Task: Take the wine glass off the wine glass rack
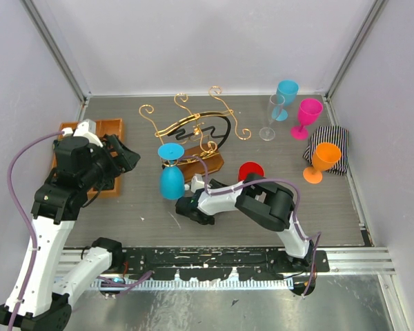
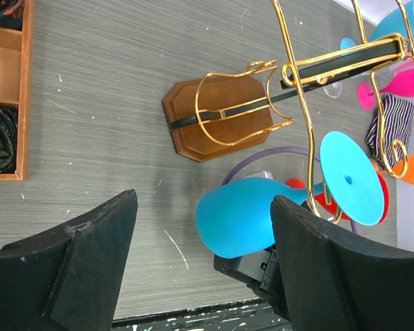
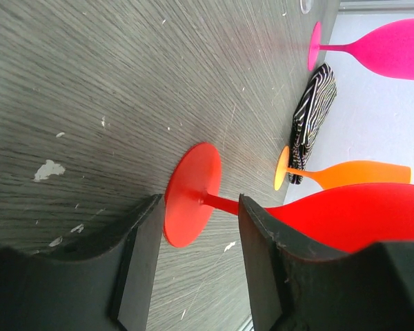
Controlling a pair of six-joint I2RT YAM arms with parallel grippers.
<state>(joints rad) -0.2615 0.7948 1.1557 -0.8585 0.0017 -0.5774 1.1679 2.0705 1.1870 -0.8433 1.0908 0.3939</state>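
The gold wire wine glass rack (image 1: 193, 127) stands on its brown wooden base (image 2: 193, 110) at mid table. A blue wine glass (image 1: 171, 182) hangs upside down from its front-left end, foot held in the gold wire; it also shows in the left wrist view (image 2: 238, 214). My left gripper (image 1: 126, 157) is open and empty, left of the blue glass and apart from it; the glass shows beyond the wide-open fingers (image 2: 201, 210). My right gripper (image 1: 252, 183) is open by a red glass (image 1: 250, 169) standing on the table. Its jaws (image 3: 199, 207) stand in front of the red stem, not closed on it.
An orange-brown compartment tray (image 1: 112, 129) lies at the left under my left arm. At the back right stand a cyan glass (image 1: 287, 92), a clear glass (image 1: 268, 132), a pink glass (image 1: 309, 110) and an orange glass (image 1: 326, 156) by a striped cloth (image 1: 337, 138).
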